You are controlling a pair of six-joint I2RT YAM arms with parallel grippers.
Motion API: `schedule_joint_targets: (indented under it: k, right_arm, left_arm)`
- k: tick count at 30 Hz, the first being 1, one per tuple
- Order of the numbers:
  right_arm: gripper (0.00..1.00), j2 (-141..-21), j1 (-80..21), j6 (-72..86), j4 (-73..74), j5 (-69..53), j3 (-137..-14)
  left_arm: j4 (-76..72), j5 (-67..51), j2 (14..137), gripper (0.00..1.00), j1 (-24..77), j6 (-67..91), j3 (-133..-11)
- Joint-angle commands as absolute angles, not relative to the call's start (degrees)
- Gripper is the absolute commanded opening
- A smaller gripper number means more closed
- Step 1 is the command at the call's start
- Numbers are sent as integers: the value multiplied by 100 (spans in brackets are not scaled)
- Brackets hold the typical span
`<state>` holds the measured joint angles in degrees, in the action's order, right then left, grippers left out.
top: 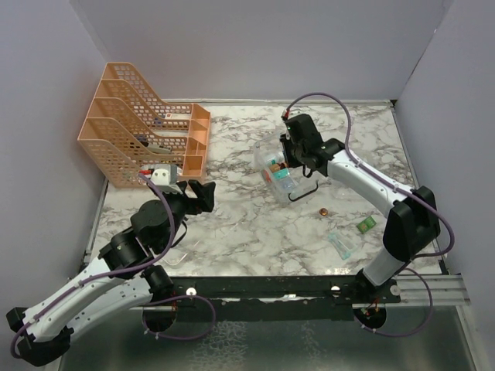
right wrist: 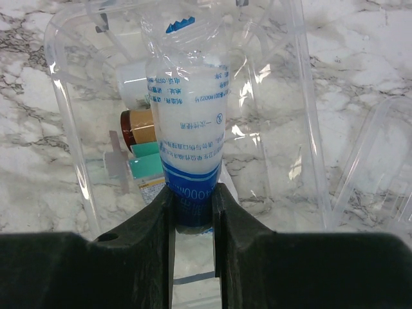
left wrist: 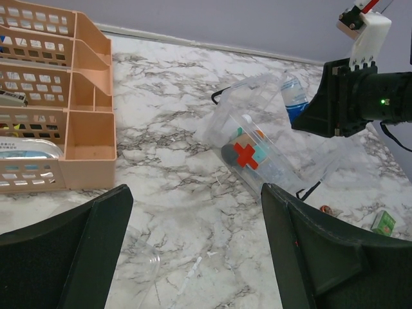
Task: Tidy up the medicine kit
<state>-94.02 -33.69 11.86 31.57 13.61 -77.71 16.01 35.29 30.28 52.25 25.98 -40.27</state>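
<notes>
Partly done: your right gripper (right wrist: 193, 193) pinches a pouch (right wrist: 188, 122) at the part-filled kit box (right wrist: 308, 129); a green packet (top: 366, 225) lies outside; your left gripper (left wrist: 195, 193) gapes, empty.

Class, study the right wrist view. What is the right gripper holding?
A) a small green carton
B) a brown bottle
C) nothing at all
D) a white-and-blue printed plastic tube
D: the right gripper pinches the blue end of the white-and-blue printed plastic tube, which points into the clear plastic box.
</notes>
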Motion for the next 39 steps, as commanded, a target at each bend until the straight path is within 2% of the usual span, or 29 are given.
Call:
schedule_joint_targets:
  k: [1,20,23,26,29,34,39]
  right_arm:
    - [17,-9711,-3276,966,3332,1648,-8163]
    - [25,-10987,-3006,641,3578,1787,-8877]
    - [29,-11118,-3006,687,3592,1919,-8960]
    - [41,-11179,-3006,742,3629,2051,-9025]
    - [45,-11167,-3001,790,3614,2128,-9019]
    - [44,-11183,-3006,865,3614,2250,-9026]
    - [35,-11228,-3006,884,3518,2160,-9021]
  left_arm:
    - [1565,3704,2928,84,5237,2612,-3938]
    - [1646,3656,3339,85,5238,2619,-4045]
    - [1659,3648,3393,85,5236,2630,-4061]
    - [1639,3641,3402,85,5239,2628,-4044]
    - [1648,3624,3393,85,5235,2641,-4034]
    - [1639,3596,3373,85,5237,2659,-4009]
    - [1610,3560,3400,85,5236,2676,-3999]
